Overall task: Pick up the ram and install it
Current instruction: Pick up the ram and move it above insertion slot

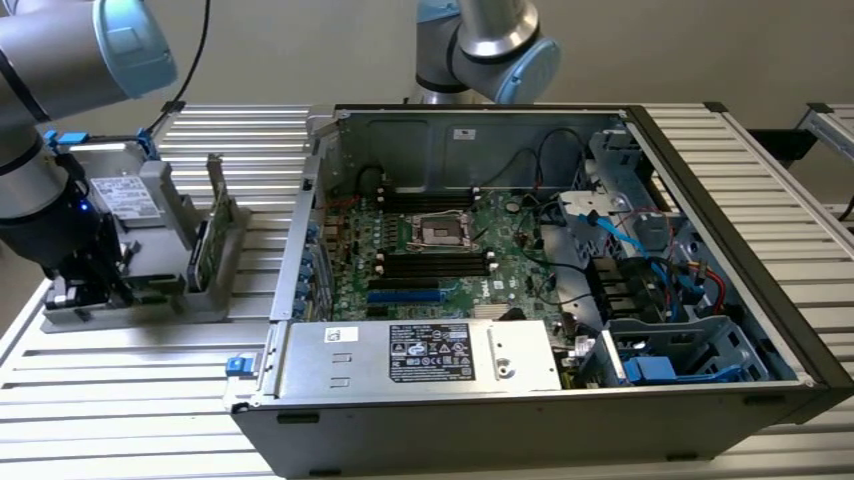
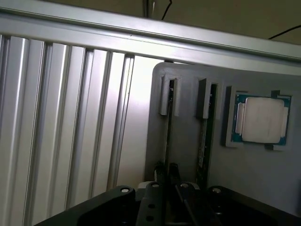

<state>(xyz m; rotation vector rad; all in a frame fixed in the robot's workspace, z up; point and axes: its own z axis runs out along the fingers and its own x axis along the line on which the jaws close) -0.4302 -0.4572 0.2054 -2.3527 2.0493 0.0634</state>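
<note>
The ram [image 2: 168, 132] is a thin stick seen edge-on, standing in a slot of the grey holder [image 2: 244, 174]. My gripper [image 2: 167, 169] has its two dark fingers shut on the near end of this ram, which still sits in the slot. A second green stick [image 2: 203, 141] stands in the neighbouring slot and shows upright in the holder [image 1: 160, 300] as a green stick [image 1: 203, 250]. In the exterior view my gripper [image 1: 83, 290] reaches down at the holder's left end.
A square silver processor [image 2: 262, 118] lies in a pocket of the holder beside the slots. At the exterior view's right stands an open computer case [image 1: 534, 400] with a green motherboard [image 1: 454, 290] and black memory slots [image 1: 427, 265]. A ribbed metal table [image 1: 134, 400] lies below.
</note>
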